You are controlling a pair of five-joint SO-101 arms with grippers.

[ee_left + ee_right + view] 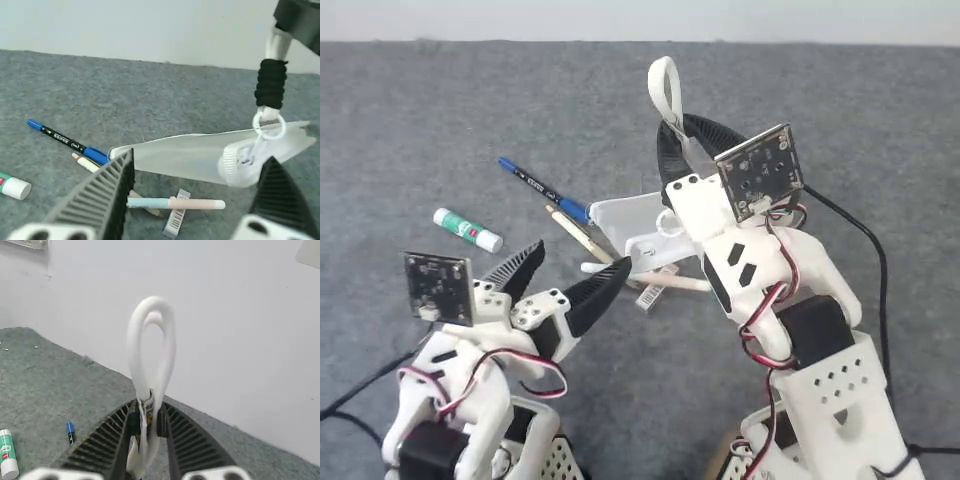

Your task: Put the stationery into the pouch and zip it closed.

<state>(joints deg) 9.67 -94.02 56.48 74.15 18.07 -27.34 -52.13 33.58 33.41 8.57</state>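
Pouch [620,222]: translucent white, long and flat, seen at the middle of the grey bench [440,110] in the high view. A white fabric patch and a white ring [268,126] are carried at one end, and that end is raised.
Strap [150,340]: a white loop joined to the ring through a black wrapped section [271,83]. It stands up out of the right claw.
Right claw [147,427]: closed narrow on the strap, held above the pouch at about 1 o'clock from it in the high view.
Left claw [200,160]: spread wide with nothing gripped, placed at about 7 o'clock from the pouch in the high view. In the left wrist view the pouch is seen between its fingers [107,192]. Contact cannot be told.
Blue pen [535,187]: black barrel with blue at both ends, laid on the bench at 10 o'clock from the pouch, with one blue end just beside the pouch's edge.
Pencil [582,238]: pale wood colour, laid beside the blue pen, with one end passing under the pastel pen.
Glue stick [467,229]: white with a green label, laid at 9 o'clock, well apart from the pouch.
Pastel pen [175,203]: pale blue and pink, laid flat at 6 o'clock below the raised pouch.
Barcode piece [177,220]: small and striped, just beside the pastel pen.
Zip: whether it is open or closed cannot be told.
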